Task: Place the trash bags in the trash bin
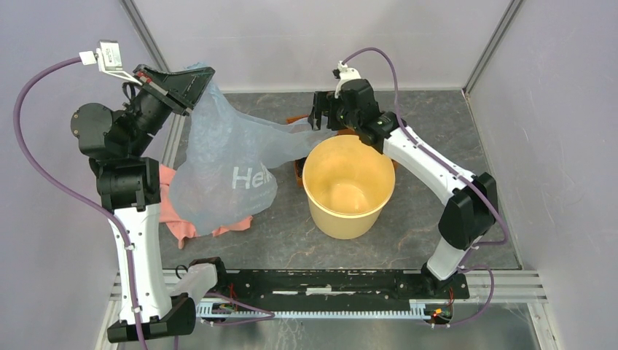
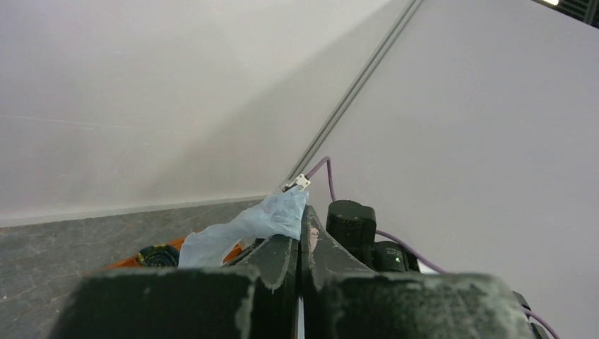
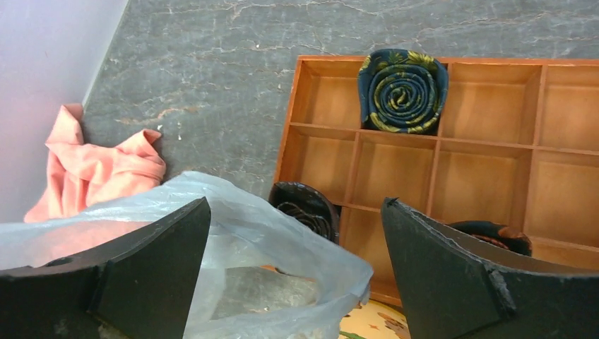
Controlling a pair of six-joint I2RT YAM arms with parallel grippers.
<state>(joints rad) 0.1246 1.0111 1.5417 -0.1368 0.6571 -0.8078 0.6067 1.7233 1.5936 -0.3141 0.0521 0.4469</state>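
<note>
The left hand (image 1: 191,86) is raised high at the far left of the worktop (image 1: 437,146). Its fingers are pressed together on the top edge of the trash bag (image 1: 218,160). In the left wrist view a crumpled tuft of the film (image 2: 261,219) sticks out just past the closed fingertips of that hand (image 2: 300,236).

From that grip the bag hangs down in a broad sheet. Its lower part hangs free above the worktop, partly over a salmon-pink cloth (image 1: 175,215). One corner stretches to the right as far as the right hand (image 1: 318,120), which hovers just behind the far rim of the trash bin (image 1: 348,219).

The right hand (image 3: 295,212) is spread wide. The bag's edge (image 3: 282,282) lies loosely between its fingers (image 3: 141,275), against the one on the left of that view, with nothing pinched. None of the bag is inside the bin.

The bag is thin, translucent pale blue film, wrinkled and larger than the bin. White lettering on it reads "Hel", and the rest is folded out of sight. The bin is a round yellow-tan bucket standing upright with its mouth open.

Behind it is an orange compartmented tray (image 3: 417,145) holding rolled dark cloths with a yellow pattern (image 3: 402,88).
</note>
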